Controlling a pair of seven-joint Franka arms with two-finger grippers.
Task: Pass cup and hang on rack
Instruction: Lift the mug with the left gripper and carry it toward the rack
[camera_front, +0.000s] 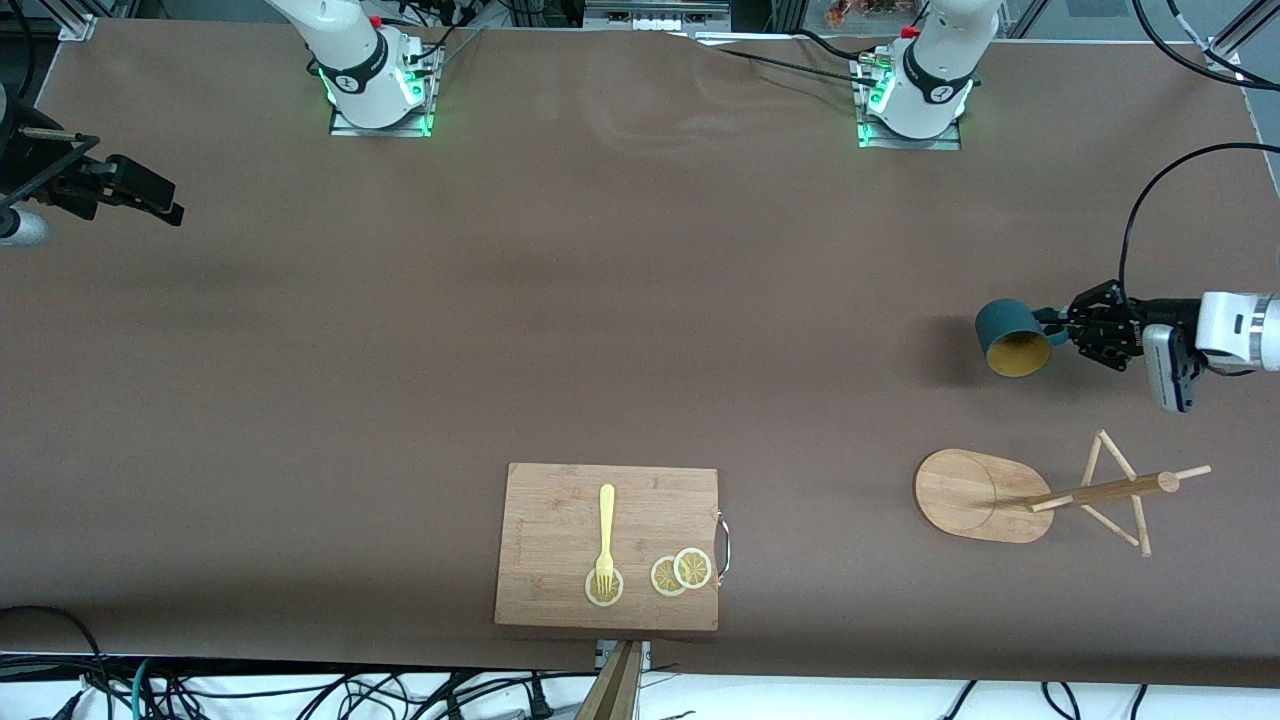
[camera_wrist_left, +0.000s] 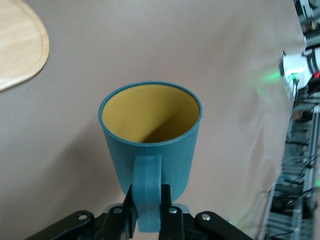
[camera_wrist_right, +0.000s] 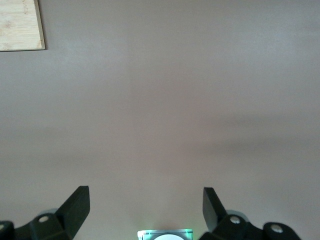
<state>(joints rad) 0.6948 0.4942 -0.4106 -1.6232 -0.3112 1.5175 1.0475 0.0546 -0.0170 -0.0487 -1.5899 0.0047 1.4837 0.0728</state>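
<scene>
The dark teal cup (camera_front: 1012, 337) with a yellowish inside is tipped on its side in the air over bare table near the left arm's end. My left gripper (camera_front: 1056, 322) is shut on its handle. In the left wrist view the fingers (camera_wrist_left: 169, 212) pinch the handle and the cup (camera_wrist_left: 150, 132) points its mouth toward the camera. The bamboo rack (camera_front: 985, 495) stands on its oval base with its post and pegs (camera_front: 1110, 490), nearer to the front camera than the spot under the cup. Its base edge shows in the left wrist view (camera_wrist_left: 20, 47). My right gripper (camera_front: 150, 195) waits open and empty over the right arm's end (camera_wrist_right: 145, 202).
A rectangular bamboo cutting board (camera_front: 560, 500) lies near the front edge at mid-table, with a yellow fork (camera_front: 606, 530) and lemon slices (camera_front: 681, 572) on it. Its corner shows in the right wrist view (camera_wrist_right: 20, 25). A brown cloth covers the table.
</scene>
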